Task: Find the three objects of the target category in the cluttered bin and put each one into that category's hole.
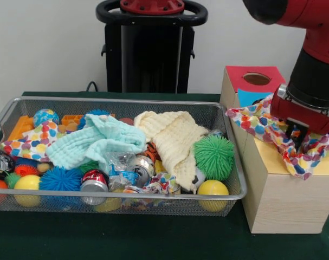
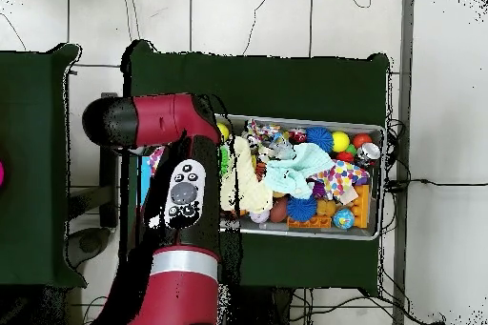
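Observation:
My gripper (image 1: 297, 136) hangs low over the yellow top (image 1: 270, 156) of the pale wooden box and is shut on a polka-dot cloth (image 1: 260, 126). The cloth drapes across the box top and hides the hole. A second polka-dot cloth (image 1: 31, 142) lies at the left end of the wire-mesh bin (image 1: 126, 101); it also shows in the overhead view (image 2: 339, 178). A third crumpled polka-dot piece (image 1: 160, 183) lies near the bin's front rim, among cans. In the overhead view my arm (image 2: 181, 197) covers the gripper and boxes.
A mint-green cloth (image 1: 94, 142) and a cream cloth (image 1: 172, 138) lie over the bin's middle. Spiky balls, among them a green one (image 1: 214, 157), a yellow ball (image 1: 213, 188) and cans (image 1: 94, 181) fill the bin. The red-topped box's hole (image 1: 256, 78) is behind, with a blue top (image 1: 250, 97) between.

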`<state>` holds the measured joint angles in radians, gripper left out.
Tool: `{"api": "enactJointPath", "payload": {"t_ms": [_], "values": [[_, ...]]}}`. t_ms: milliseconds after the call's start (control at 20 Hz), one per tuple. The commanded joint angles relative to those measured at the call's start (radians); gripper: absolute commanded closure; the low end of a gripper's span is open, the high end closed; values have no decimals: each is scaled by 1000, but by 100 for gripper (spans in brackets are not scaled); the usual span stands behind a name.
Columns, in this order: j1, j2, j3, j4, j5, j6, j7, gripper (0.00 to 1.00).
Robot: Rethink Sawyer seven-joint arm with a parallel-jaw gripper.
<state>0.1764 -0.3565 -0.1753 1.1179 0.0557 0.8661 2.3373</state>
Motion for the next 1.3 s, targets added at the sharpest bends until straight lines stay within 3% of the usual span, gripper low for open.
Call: {"api": "enactJointPath", "payload": {"t_ms": [50, 400, 750, 1000, 1300], "values": [[-31, 90, 74, 75, -36, -106, 42, 100], [-25, 91, 60, 73, -34, -160, 59, 100], [-25, 38, 55, 146, -33, -410, 130, 100], [-69, 60, 113, 189, -12, -479, 92, 100], [-69, 85, 91, 146, -4, -334, 47, 100]]}}
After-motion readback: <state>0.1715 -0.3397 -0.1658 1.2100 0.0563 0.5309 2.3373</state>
